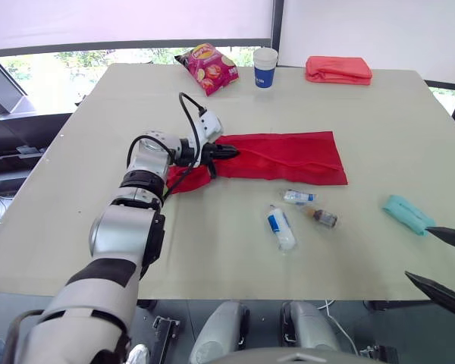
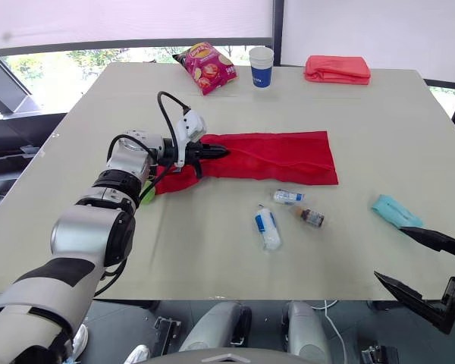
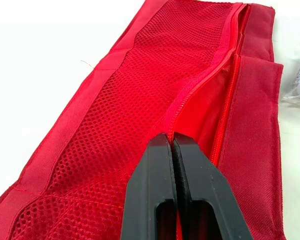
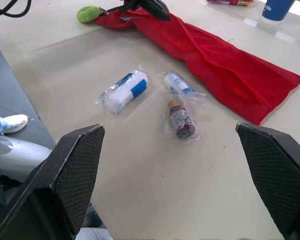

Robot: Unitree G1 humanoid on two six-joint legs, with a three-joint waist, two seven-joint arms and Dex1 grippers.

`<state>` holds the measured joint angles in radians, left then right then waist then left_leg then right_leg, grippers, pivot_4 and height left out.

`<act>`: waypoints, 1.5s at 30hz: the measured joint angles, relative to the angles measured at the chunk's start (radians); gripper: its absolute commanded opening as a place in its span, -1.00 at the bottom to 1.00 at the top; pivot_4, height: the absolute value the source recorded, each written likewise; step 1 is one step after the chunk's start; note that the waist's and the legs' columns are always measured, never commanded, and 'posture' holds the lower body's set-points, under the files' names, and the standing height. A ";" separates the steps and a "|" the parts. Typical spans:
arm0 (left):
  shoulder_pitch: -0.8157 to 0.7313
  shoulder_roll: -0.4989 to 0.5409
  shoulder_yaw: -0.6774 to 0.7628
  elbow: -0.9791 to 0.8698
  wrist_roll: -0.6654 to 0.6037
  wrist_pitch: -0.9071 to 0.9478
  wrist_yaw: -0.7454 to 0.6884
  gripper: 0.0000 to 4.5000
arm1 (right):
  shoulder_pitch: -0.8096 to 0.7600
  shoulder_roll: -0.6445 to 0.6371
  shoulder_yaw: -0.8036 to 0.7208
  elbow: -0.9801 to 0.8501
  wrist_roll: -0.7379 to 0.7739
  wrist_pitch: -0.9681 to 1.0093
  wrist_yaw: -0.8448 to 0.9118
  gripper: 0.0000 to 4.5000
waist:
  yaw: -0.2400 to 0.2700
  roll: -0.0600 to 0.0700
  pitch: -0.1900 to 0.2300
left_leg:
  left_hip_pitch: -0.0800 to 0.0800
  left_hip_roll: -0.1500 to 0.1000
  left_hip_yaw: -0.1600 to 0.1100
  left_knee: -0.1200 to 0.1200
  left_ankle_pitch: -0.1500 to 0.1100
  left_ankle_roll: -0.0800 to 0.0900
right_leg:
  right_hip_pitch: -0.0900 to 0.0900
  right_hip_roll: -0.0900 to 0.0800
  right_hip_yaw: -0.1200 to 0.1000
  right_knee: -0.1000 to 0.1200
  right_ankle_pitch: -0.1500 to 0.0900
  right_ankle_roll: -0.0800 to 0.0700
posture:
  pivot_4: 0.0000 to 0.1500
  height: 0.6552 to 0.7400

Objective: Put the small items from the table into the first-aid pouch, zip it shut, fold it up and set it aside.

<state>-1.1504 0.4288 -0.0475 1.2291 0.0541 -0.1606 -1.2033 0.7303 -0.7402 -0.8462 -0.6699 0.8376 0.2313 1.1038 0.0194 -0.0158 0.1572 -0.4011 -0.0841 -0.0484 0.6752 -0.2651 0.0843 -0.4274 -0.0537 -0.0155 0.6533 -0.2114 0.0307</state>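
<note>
The red first-aid pouch point(image 1: 288, 155) lies unfolded mid-table, mesh side up, its zipper point(image 3: 200, 82) gaping apart beyond my fingers. My left gripper point(image 1: 231, 152) is at the pouch's left end, its fingers point(image 3: 160, 165) pressed together on the zipper line. In front of the pouch lie a white-and-blue roll point(image 1: 281, 227), a small white bottle point(image 1: 298, 197) and a brown bottle point(image 1: 323, 218). A teal packet point(image 1: 408, 214) lies to the right. A green item point(image 4: 88, 13) sits by the pouch's left end. My right gripper point(image 1: 428, 255) hovers open near the front right edge, holding nothing.
At the table's far edge are a crisp bag point(image 1: 207, 67), a blue-and-white paper cup point(image 1: 265, 67) and a folded red cloth point(image 1: 338, 70). The front edge of the table point(image 1: 212, 292) runs just below the loose items.
</note>
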 measured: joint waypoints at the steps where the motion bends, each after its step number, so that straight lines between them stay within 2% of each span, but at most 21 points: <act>1: 0.000 0.000 0.000 0.000 0.000 0.000 0.000 -0.99 | -0.005 -0.003 0.000 0.000 -0.003 0.002 -0.002 1.00 | 0.000 0.000 0.000 | 0.000 0.000 0.000 0.000 0.000 0.000 | 0.000 0.000 0.000 0.000 0.000 0.000 | 1.00 0.99; 4: 0.001 0.000 0.000 0.000 0.001 -0.001 -0.001 -0.99 | -0.044 -0.003 0.006 -0.004 -0.028 0.005 -0.032 1.00 | 0.001 0.000 0.000 | 0.000 0.000 0.000 0.000 0.000 0.000 | 0.000 0.000 0.000 0.000 0.000 0.000 | 1.00 0.99; 8: 0.006 -0.010 -0.004 0.000 0.003 -0.015 -0.004 -0.99 | -0.158 -0.002 0.164 -0.096 -0.110 0.047 -0.182 1.00 | -0.001 0.000 0.000 | -0.002 0.000 0.000 0.000 0.002 -0.004 | -0.003 0.000 0.000 0.002 0.000 0.000 | 1.00 0.99; 11: 0.011 -0.014 -0.010 0.000 0.008 -0.026 -0.011 -0.99 | -0.238 -0.002 0.321 -0.153 -0.173 0.122 -0.310 1.00 | 0.000 0.000 0.000 | -0.005 0.000 0.000 0.002 0.002 -0.004 | -0.005 0.000 0.000 0.002 0.000 0.000 | 1.00 0.99; 13: 0.011 -0.022 -0.021 -0.001 0.022 -0.042 -0.011 -0.99 | -0.312 0.017 0.514 -0.220 -0.215 0.213 -0.429 1.00 | 0.001 0.000 0.000 | -0.011 0.000 -0.001 0.007 0.002 -0.004 | -0.010 0.000 -0.001 0.004 0.000 0.000 | 1.00 0.99; 16: 0.015 -0.024 -0.022 0.000 0.022 -0.044 -0.012 -0.99 | -0.349 0.025 0.615 -0.240 -0.269 0.253 -0.497 1.00 | 0.002 -0.002 -0.001 | -0.015 -0.001 -0.001 0.009 0.002 -0.004 | -0.014 0.000 -0.001 0.006 0.000 0.000 | 1.00 0.99; 17: 0.015 -0.025 -0.022 0.000 0.022 -0.045 -0.011 -0.99 | -0.359 0.031 0.641 -0.240 -0.288 0.264 -0.514 1.00 | 0.002 -0.003 -0.001 | -0.015 -0.001 -0.001 0.010 0.002 -0.004 | -0.014 0.000 -0.001 0.007 0.000 0.000 | 1.00 0.99; 18: 0.016 -0.025 -0.023 0.000 0.022 -0.046 -0.011 -0.99 | -0.394 0.055 0.757 -0.233 -0.364 0.303 -0.587 1.00 | 0.002 -0.004 -0.002 | -0.015 -0.002 -0.001 0.010 0.002 -0.004 | -0.014 0.000 -0.001 0.007 0.000 0.000 | 1.00 0.99; 24: 0.016 -0.031 -0.023 0.000 0.022 -0.055 -0.011 -0.99 | -0.491 0.204 1.003 -0.124 -0.529 0.375 -0.752 1.00 | -0.003 -0.005 -0.002 | -0.015 -0.002 0.000 0.010 0.002 -0.004 | -0.015 0.000 -0.001 0.008 0.000 0.000 | 1.00 0.99; 29: 0.016 -0.032 -0.024 0.000 0.022 -0.059 -0.012 -0.99 | -0.568 0.283 1.093 -0.081 -0.564 0.410 -0.787 1.00 | -0.004 -0.005 -0.002 | -0.015 -0.002 0.000 0.010 0.002 -0.004 | -0.015 0.000 -0.001 0.008 0.000 0.000 | 1.00 0.99; 35: 0.016 -0.033 -0.032 0.000 0.023 -0.062 -0.019 -0.99 | -0.619 0.286 1.142 -0.015 -0.593 0.443 -0.771 1.00 | -0.005 -0.005 -0.002 | -0.015 -0.002 -0.001 0.010 0.002 -0.004 | -0.015 0.000 -0.001 0.008 0.000 0.000 | 1.00 0.99; 38: 0.016 -0.033 -0.032 0.000 0.023 -0.063 -0.022 -1.00 | -0.599 0.297 1.157 -0.004 -0.625 0.449 -0.790 0.67 | -0.004 -0.005 -0.002 | -0.015 -0.002 -0.001 0.010 0.002 -0.004 | -0.015 0.000 -0.001 0.008 0.000 0.000 | 1.00 0.99; 45: 0.016 -0.032 -0.033 0.000 0.023 -0.063 -0.026 -1.00 | -0.574 0.306 1.154 -0.046 -0.644 0.451 -0.801 -0.87 | -0.005 -0.005 -0.002 | -0.015 -0.002 -0.001 0.010 0.002 -0.004 | -0.015 0.000 -0.001 0.008 0.000 0.000 | 1.00 0.99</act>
<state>-1.1344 0.3971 -0.0802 1.2288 0.0768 -0.2232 -1.2290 0.1562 -0.4346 0.3075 -0.7160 0.1936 0.6823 0.3032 0.0145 -0.0209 0.1549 -0.4157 -0.0865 -0.0490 0.6849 -0.2628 0.0804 -0.4424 -0.0532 -0.0165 0.6614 -0.2112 0.0304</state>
